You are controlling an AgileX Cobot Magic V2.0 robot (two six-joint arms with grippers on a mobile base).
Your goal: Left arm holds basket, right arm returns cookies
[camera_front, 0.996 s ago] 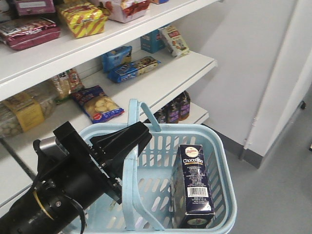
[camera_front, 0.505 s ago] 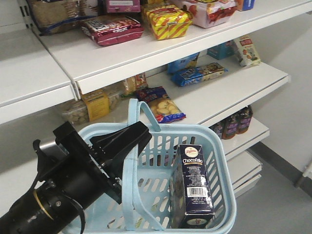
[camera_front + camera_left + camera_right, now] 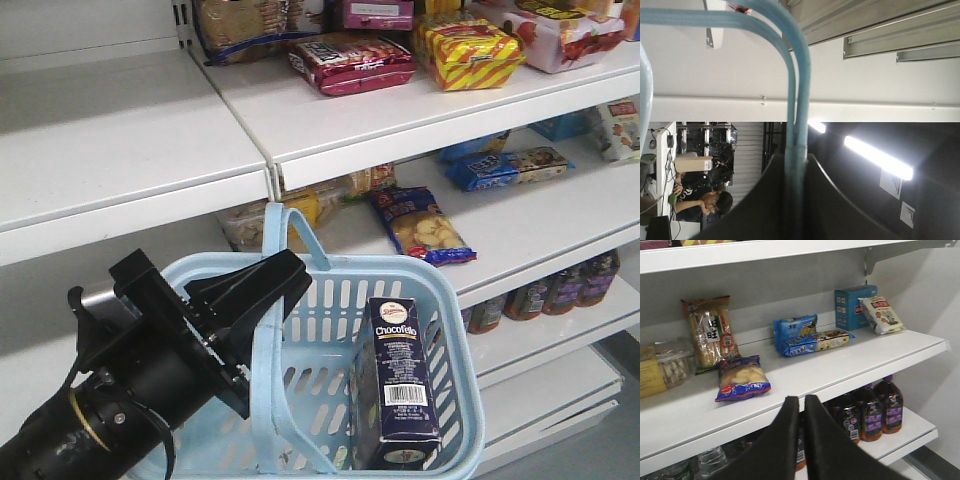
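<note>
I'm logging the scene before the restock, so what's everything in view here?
basket: one, light blue, front centre, held by its handle
cookie carton: one, dark navy, upright inside basket
snack packs: several, mixed colours, top shelf
cracker bag: one, blue, middle shelf
biscuit packs: two, blue, middle shelf
box: one, blue, middle shelf
bottles: several, dark, lower shelf
left end effector: one, black, shut on basket handle
right end effector: one, black, shut, facing middle shelf

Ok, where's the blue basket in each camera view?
Front: basket lower centre, held by the left claw.
Left wrist: only its handles, rising from the claw at centre.
Right wrist: not in it.
Shared landmark: blue cracker bag, front; same bag, right wrist.
</note>
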